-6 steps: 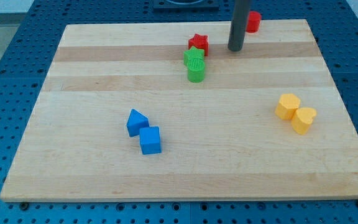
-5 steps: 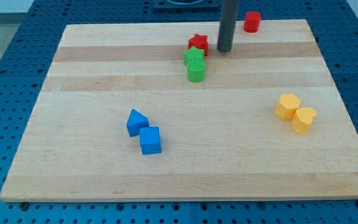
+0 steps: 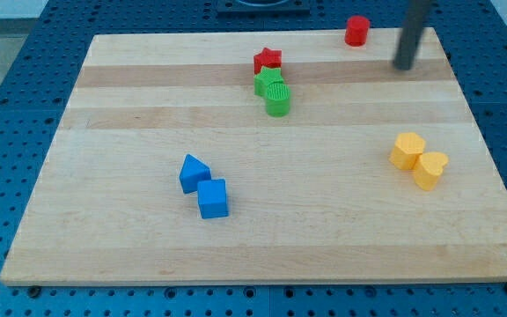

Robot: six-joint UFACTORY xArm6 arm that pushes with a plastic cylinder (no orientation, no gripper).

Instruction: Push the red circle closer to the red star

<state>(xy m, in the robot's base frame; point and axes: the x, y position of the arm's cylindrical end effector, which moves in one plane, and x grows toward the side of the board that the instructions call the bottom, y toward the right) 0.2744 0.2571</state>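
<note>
At the wooden board's far edge, you find the red circle block (image 3: 356, 31), well right of the red star block (image 3: 268, 61). Your tip (image 3: 403, 66) sits just right of and below the circle, apart from it. The rod has no jaws and holds nothing. A green star block (image 3: 270, 84) touches the red star.

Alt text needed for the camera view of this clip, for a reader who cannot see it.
My tip rests on a wooden board to the right of and below the red circle, apart from it; the red star sits farther left, beside two green blocks. Two blue blocks lie lower left, two yellow blocks at right.
</note>
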